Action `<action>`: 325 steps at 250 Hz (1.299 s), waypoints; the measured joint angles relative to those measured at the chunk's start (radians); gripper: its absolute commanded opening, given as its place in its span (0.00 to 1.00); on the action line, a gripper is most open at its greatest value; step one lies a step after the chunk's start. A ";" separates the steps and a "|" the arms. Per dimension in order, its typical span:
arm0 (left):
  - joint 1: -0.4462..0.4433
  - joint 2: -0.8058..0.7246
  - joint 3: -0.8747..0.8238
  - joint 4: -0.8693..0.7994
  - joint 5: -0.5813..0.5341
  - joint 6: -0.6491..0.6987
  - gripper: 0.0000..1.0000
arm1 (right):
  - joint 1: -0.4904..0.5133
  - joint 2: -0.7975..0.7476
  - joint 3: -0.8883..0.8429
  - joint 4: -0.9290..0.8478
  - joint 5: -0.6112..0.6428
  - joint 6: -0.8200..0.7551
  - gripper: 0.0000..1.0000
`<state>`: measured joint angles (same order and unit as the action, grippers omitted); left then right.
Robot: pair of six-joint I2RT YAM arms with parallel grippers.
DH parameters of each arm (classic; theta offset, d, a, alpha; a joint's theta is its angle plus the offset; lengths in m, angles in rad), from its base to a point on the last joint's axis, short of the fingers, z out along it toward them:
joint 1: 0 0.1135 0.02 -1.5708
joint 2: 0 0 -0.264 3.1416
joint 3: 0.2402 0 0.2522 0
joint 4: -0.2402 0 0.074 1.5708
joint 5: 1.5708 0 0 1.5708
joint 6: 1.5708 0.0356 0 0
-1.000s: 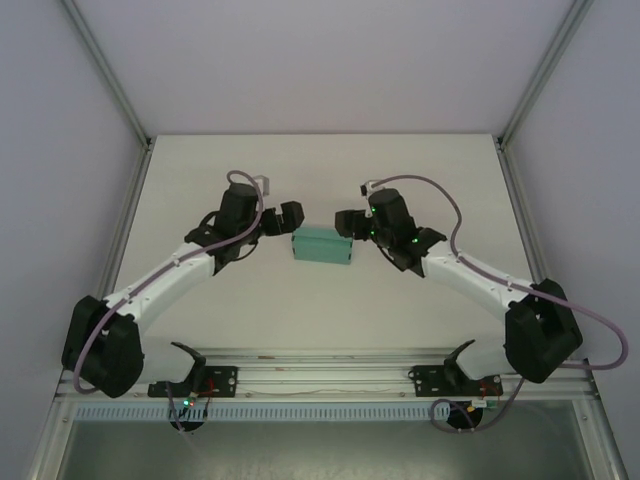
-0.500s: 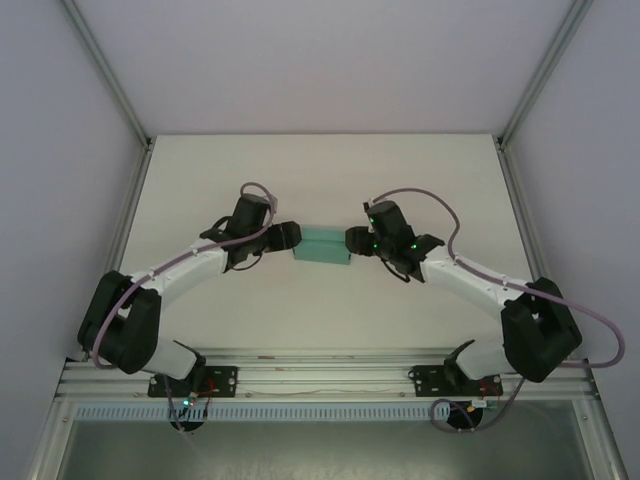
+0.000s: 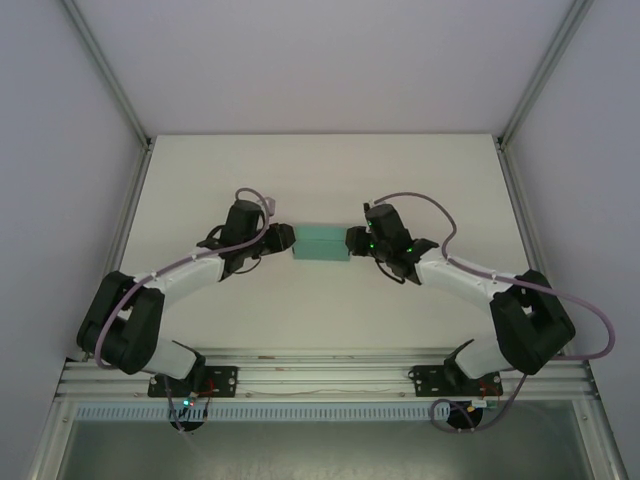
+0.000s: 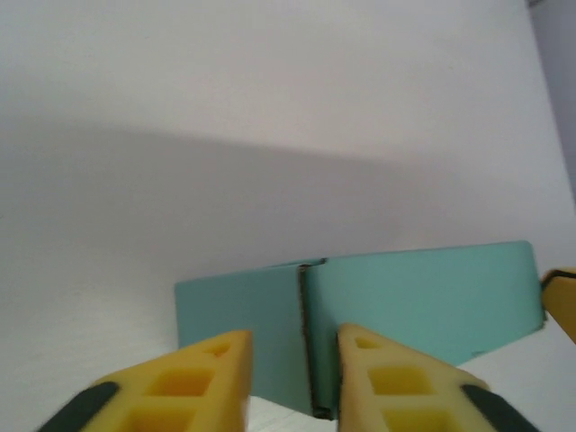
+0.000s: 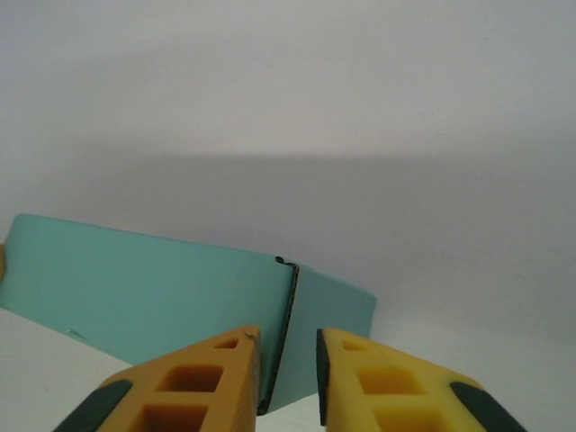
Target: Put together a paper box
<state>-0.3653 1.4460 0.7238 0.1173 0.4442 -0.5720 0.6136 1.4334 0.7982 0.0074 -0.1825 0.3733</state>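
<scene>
Left gripper [image 3: 284, 237] and right gripper [image 3: 352, 239] sit at opposite ends of the paper box [image 3: 320, 243], jaws narrow, astride its end corners. Actual pinch: cannot tell. Box lies folded, mid-table [image 3: 320, 170]. Looks like end-closing step; next needs an even squeeze without crushing.

I work on a white table [image 3: 320, 310]. Along the table's near edge runs an aluminium rail [image 3: 320, 372]. At the table's 2 far corners, frame posts [image 3: 108, 68] rise beside white walls [image 3: 320, 60].

White table [image 3: 320, 180], pale grey walls [image 3: 320, 60]
</scene>
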 measured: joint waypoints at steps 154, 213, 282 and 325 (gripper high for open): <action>0.007 0.034 -0.002 0.072 -0.017 -0.022 0.22 | -0.014 0.030 -0.008 0.080 -0.035 0.165 0.09; -0.015 0.063 0.111 -0.110 -0.103 0.017 0.40 | -0.014 0.079 0.124 -0.114 -0.023 0.149 0.17; -0.021 0.048 0.182 -0.287 -0.163 0.077 1.00 | -0.015 0.103 0.248 -0.320 0.001 0.068 0.49; -0.031 0.003 0.238 -0.346 -0.200 0.103 1.00 | -0.014 0.103 0.362 -0.379 0.000 -0.037 0.71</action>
<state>-0.3965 1.4487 0.9619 -0.2283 0.2440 -0.4686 0.5991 1.5360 1.1599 -0.3714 -0.1825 0.3363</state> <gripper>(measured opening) 0.998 0.646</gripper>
